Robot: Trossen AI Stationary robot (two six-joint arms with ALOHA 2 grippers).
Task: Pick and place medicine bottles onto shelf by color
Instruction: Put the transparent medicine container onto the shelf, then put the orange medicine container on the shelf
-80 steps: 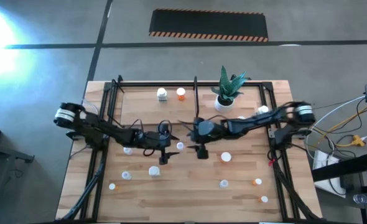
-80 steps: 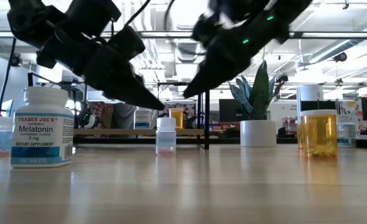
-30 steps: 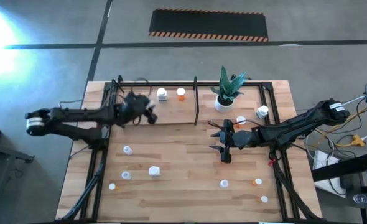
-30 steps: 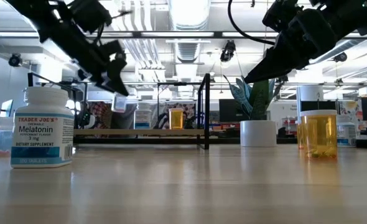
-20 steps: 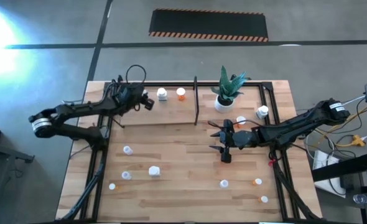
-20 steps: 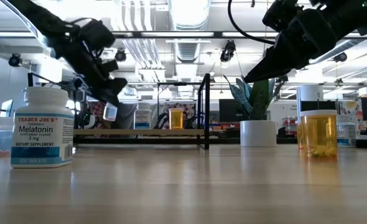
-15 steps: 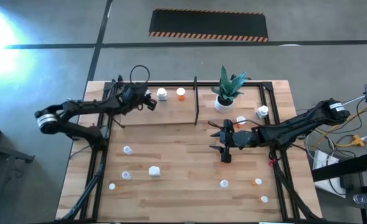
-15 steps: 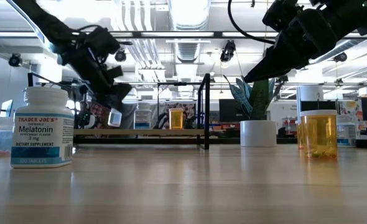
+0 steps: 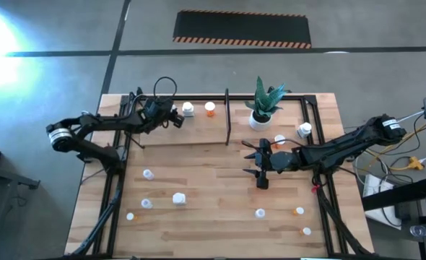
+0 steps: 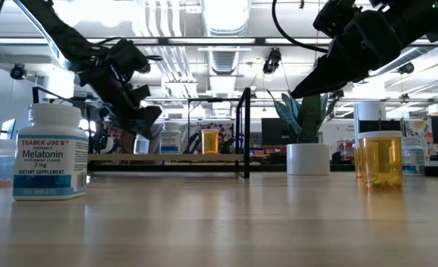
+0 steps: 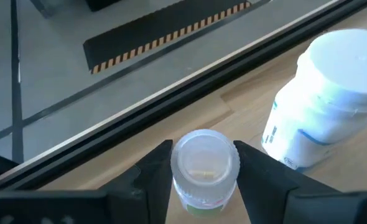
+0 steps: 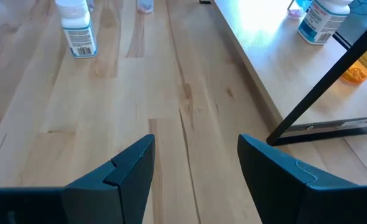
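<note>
My left gripper (image 9: 175,119) reaches over the shelf (image 9: 198,134) at its back left. In the left wrist view its fingers press both sides of a small clear bottle with a white cap (image 11: 203,165), which stands upright low over the shelf board. Just beside it is a bigger white bottle (image 11: 323,99), and an orange bottle (image 9: 210,108) stands further along, left of the divider bar (image 9: 227,115). My right gripper (image 9: 258,172) hovers open over the table's middle with nothing between its fingers. Several more bottles are scattered on the tabletop, such as the white one (image 9: 178,198).
A white pot with a green plant (image 9: 262,108) stands on the table to the right of the shelf, with two bottles (image 9: 305,130) near it. In the low view a Melatonin bottle (image 10: 53,152) and an orange bottle (image 10: 380,158) stand close to the camera. Black frame tubes run along both table sides.
My left arm carried the small bottle from the table's middle to the shelf's back left and lowered it beside the white bottle. My right arm drew back to the right, then held still.
</note>
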